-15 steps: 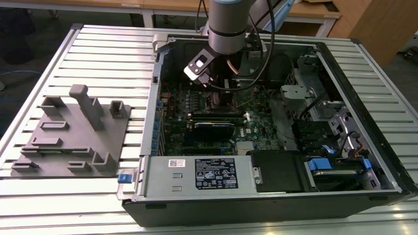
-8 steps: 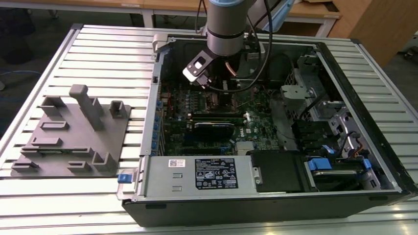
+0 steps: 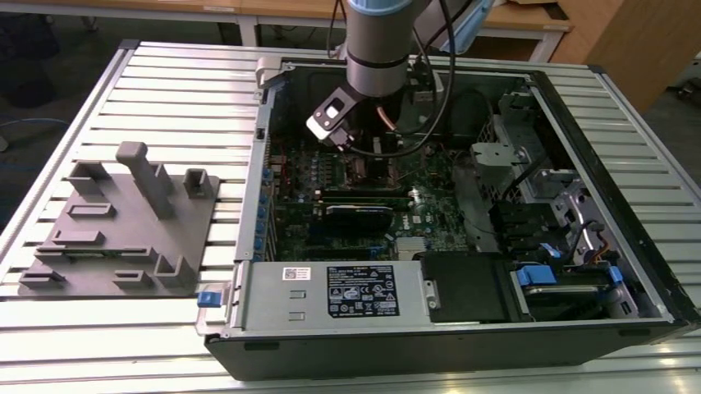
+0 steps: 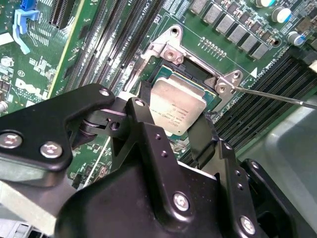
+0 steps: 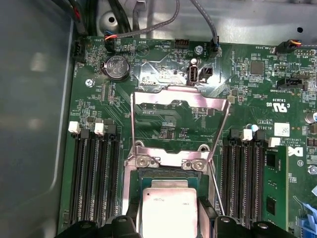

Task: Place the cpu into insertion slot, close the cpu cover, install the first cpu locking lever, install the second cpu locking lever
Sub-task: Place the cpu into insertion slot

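— Across the slatted counter (image 3: 164, 90), what's there?
— Biggest first: an open computer case (image 3: 438, 345) lies on its side over the middle and right of the exterior view, with a grey fixture plate (image 3: 121, 222) at the left. The arm (image 3: 378, 49) drops from the upper middle of the frame into the case, above the green motherboard (image 5: 89, 104).
— Which step is in hand?
— The first, I judge: placing the chip. In the first wrist view the cpu cover (image 5: 148, 97) is swung back open across the middle of the frame. The insertion slot (image 5: 163, 174) shows as a dark rim in the lower middle.
— And the cpu?
— The cpu (image 4: 177, 104) is at the centre of the second wrist view, over the slot and square to it. I cannot tell if it is fully seated.
— The claw?
— The claw (image 4: 173, 116) is narrowed on the chip, with a black finger against each of two opposite edges. It looks to be holding it.
— The levers?
— One thin locking lever (image 4: 270, 95) juts free toward the right edge, unlatched.
— What does the next move call for?
— Care, by my reckoning. The chip must lie flat and aligned, with no sideways drag.
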Robot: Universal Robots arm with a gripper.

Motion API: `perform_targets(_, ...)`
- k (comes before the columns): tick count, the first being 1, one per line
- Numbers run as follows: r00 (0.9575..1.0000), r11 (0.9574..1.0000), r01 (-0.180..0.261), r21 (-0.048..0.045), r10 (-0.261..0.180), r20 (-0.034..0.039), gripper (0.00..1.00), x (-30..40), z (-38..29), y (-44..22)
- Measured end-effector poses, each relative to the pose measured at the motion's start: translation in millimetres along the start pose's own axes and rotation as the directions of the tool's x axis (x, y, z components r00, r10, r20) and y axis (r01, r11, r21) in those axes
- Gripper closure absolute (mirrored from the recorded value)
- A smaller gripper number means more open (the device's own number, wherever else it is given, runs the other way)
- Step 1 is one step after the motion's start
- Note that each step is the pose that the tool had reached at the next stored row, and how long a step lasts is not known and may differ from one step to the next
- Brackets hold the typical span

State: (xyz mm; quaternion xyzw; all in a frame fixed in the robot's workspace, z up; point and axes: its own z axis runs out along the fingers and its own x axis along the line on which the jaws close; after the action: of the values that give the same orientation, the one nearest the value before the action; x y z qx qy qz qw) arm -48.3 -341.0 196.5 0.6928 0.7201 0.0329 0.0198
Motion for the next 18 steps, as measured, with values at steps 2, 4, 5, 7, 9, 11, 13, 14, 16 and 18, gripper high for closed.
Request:
perform_targets(2,1.0000,1.0000,-0.001,-0.0006,0.001,0.0001,0.46,0.0,0.8,-0.1)
perform_targets(4,1.0000,1.0000,-0.003,-0.0011,0.003,0.0001,0.46,0.0,1.8,-0.3)
perform_targets(5,1.0000,1.0000,-0.003,-0.0009,0.003,0.0004,0.46,0.0,2.0,-0.5)
perform_targets(7,1.0000,1.0000,-0.004,-0.0009,0.004,0.0005,0.46,0.0,2.1,-0.5)
perform_targets(9,1.0000,1.0000,-0.004,-0.0010,0.004,0.0003,0.46,0.0,2.3,-0.5)
perform_targets(11,1.0000,1.0000,-0.004,-0.0011,0.004,0.0003,0.46,0.0,2.6,-0.4)
perform_targets(13,1.0000,1.0000,-0.005,-0.0010,0.005,0.0005,0.46,0.1,2.7,-0.4)
perform_targets(14,1.0000,1.0000,-0.006,-0.0011,0.006,0.0005,0.46,0.1,2.9,-0.4)
perform_targets(16,1.0000,1.0000,-0.009,-0.0013,0.009,0.0005,0.46,0.2,3.3,-0.4)
perform_targets(18,0.9999,0.9999,-0.011,-0.0012,0.011,0.0008,0.46,0.4,3.6,-0.4)
